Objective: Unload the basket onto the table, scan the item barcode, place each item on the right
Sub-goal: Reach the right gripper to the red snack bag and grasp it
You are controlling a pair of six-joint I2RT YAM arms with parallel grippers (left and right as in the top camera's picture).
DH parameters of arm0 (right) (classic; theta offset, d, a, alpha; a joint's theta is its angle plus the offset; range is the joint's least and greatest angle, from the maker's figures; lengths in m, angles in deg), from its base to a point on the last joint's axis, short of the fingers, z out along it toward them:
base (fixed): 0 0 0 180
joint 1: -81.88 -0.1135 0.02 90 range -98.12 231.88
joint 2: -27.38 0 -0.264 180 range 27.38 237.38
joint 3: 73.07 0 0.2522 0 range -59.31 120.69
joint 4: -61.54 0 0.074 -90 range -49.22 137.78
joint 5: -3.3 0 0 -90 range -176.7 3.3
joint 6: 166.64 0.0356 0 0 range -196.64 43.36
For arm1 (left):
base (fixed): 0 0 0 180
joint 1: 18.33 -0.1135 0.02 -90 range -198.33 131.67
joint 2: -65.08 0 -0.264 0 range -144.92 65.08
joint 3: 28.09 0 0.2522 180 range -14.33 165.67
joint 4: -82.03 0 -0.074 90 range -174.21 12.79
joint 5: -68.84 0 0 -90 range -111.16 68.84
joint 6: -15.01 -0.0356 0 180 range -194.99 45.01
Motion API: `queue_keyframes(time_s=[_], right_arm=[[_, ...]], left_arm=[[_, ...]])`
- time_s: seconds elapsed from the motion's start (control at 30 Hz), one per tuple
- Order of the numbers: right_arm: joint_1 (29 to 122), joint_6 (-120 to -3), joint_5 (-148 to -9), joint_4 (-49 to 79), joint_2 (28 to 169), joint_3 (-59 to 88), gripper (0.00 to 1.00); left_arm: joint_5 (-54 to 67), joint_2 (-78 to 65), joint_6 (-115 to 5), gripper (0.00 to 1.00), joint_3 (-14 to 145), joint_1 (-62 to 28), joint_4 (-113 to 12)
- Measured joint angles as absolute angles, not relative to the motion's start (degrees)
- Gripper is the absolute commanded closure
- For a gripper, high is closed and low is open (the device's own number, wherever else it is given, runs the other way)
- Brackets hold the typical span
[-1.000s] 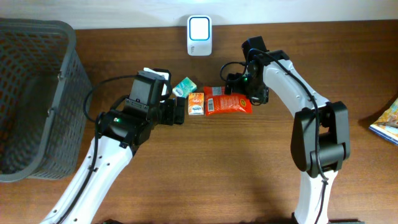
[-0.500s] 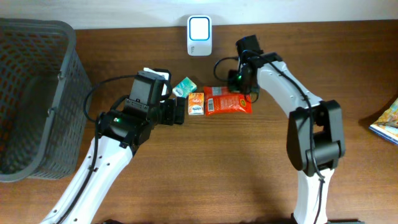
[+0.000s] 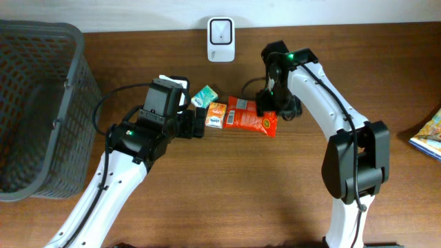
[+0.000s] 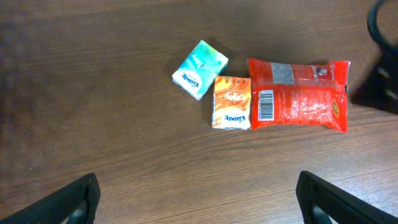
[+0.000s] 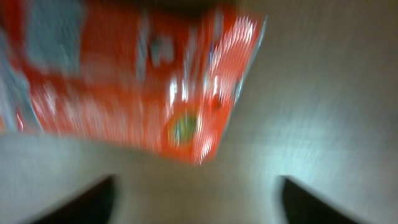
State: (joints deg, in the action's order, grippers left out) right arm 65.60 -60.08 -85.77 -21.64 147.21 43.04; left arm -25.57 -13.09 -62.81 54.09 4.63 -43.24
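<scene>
Red packet [image 4: 298, 93] flat on bench [image 3: 275, 193], barcode up. Right fingers [image 5: 93, 196] spread apart, packet just beyond tips, ungripped. Left fingers [image 4: 68, 199] apart, well clear of packet.

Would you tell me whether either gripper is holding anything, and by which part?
Nothing is held: the left gripper and right gripper are open; the red snack packet lies beyond the right one's fingers.

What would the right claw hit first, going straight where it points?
Probably the red snack packet, lying just ahead of the open right gripper; the view is blurred, so it could touch bare table instead.
</scene>
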Motion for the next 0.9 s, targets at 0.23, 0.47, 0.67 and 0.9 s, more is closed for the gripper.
queue_keyframes(time_s=[0.23,0.47,0.67,0.9], right_arm=[[67.7,-69.1,-88.3,-6.6,147.5,42.0,0.01],[70.6,-71.2,-79.0,-4.6,155.3,41.6,0.01],[71.1,-71.8,-71.5,-5.9,157.5,41.6,0.96],[71.5,-68.7,-69.8,-13.6,157.9,43.2,0.96]], left_arm=[[-25.6,-13.1,-62.8,0.01,54.1,4.6,-43.2],[-25.6,-13.1,-62.8,0.01,54.1,4.6,-43.2],[-25.6,-13.1,-62.8,0.01,54.1,4.6,-43.3],[-25.6,-13.1,-62.8,0.01,54.1,4.6,-43.2]])
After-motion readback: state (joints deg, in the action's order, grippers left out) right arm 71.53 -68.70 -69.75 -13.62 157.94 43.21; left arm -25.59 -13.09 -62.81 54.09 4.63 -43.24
